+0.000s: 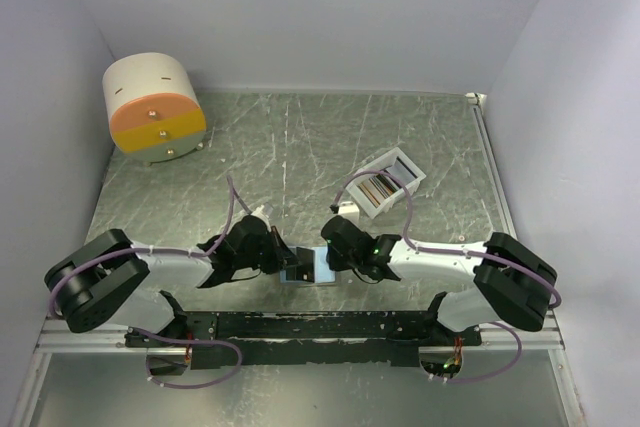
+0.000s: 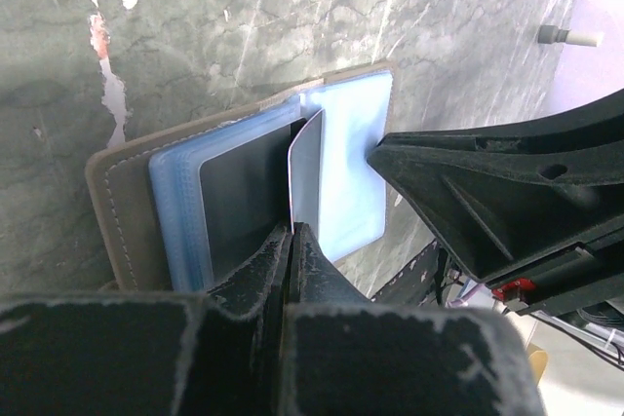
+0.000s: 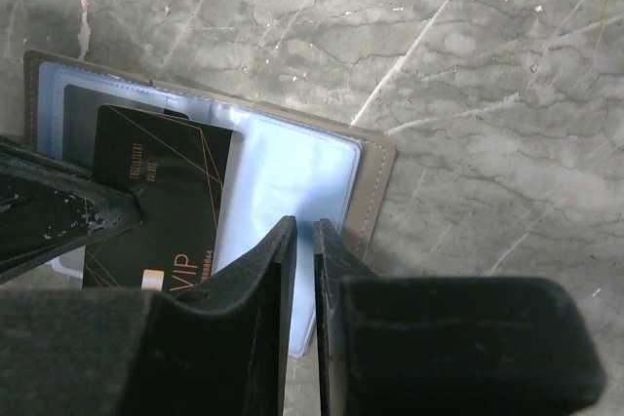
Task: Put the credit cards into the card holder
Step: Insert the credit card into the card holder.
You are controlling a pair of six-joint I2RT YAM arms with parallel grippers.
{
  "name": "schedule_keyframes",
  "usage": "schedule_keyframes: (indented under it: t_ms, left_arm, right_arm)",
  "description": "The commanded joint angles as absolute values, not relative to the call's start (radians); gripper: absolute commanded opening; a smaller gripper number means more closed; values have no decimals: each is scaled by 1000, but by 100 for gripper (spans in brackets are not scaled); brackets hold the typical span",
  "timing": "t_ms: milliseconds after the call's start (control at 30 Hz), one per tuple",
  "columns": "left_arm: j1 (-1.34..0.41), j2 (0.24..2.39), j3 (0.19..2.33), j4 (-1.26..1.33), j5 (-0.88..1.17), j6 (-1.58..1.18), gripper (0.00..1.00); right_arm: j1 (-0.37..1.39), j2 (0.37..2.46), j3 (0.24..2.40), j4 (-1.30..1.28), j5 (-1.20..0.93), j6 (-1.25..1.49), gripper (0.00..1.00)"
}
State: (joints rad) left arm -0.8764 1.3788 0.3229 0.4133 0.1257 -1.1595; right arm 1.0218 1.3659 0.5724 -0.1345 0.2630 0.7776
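Note:
The card holder (image 1: 310,269) lies open on the table between my two grippers, taupe rim (image 3: 375,182) outside and light blue sleeves inside. It also shows in the left wrist view (image 2: 117,211). My left gripper (image 2: 292,231) is shut on a black VIP credit card (image 3: 161,202), seen edge-on in the left wrist view (image 2: 305,177), standing over the left sleeves. A dark card (image 2: 239,202) sits in a sleeve. My right gripper (image 3: 303,226) is shut, with a thin gap, over the right blue page. Its tips hold nothing I can see.
A white slotted tray (image 1: 385,182) with more cards (image 1: 375,190) stands behind the right arm. A large cream-and-orange chest of drawers sits at the back left. White walls close in the table on three sides.

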Motion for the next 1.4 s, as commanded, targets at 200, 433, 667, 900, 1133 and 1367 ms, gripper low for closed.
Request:
schedule_keyframes:
  t_ms: [200,433,667,900,1133,1367]
  left_arm:
    - [-874,1422,329,384,97,-1142,7]
    - [-875,1445,329,432,106,-1141,7]
    - [-877,1459,307,507,94,-1071,7]
    - [-877,1476,311,525,110,-1044,7]
    - [-878,1497,315,531,140,-1056,7]
    - [-881,1515,306,566,151,-1074,7]
  right_arm:
    - [1035,1328,545,-162,283,813,13]
    - [1037,1316,539,-170,291,820,13]
    - [1039,1297,527,-164,290,834,13]
    - [1039,1248,541,-185,305,851,24]
    - [1037,1244,540,-234,363,864,32]
    - [1037,1265,519,-228,377,883,31]
